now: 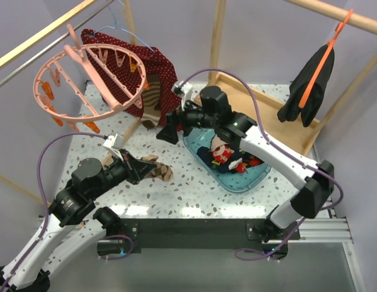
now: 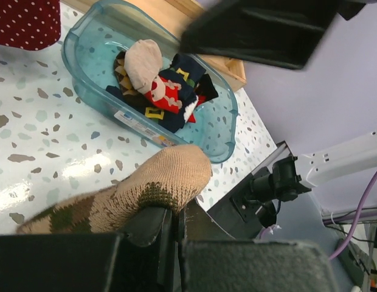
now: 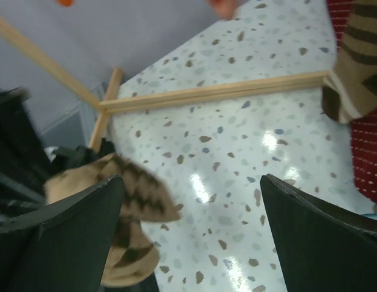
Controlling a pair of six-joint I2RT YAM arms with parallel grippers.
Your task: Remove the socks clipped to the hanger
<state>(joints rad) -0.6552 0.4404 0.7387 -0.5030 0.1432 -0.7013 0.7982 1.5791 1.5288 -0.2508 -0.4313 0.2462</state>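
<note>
The pink ring hanger [image 1: 91, 79] hangs from the rail at upper left. One brown striped sock [image 1: 153, 102] dangles below its right rim, and shows as the striped sock [image 3: 352, 67] in the right wrist view. My left gripper [image 1: 141, 167] is raised over the table, shut on a tan-and-brown argyle sock [image 2: 152, 185] that it pinches at the toe. That argyle sock [image 3: 124, 201] also shows in the right wrist view. My right gripper [image 1: 169, 129] hovers open and holds nothing, between the hanging sock and the held one. More socks [image 2: 167, 88] lie in the teal bin [image 1: 252, 179].
A red white-dotted cloth [image 1: 155, 67] hangs behind the ring on a light-blue hanger. At the right rail a black garment [image 1: 310, 85] hangs on an orange hanger. The wooden frame rail [image 3: 219, 92] lies across the table's left part, with a wooden post [image 1: 217, 36] behind.
</note>
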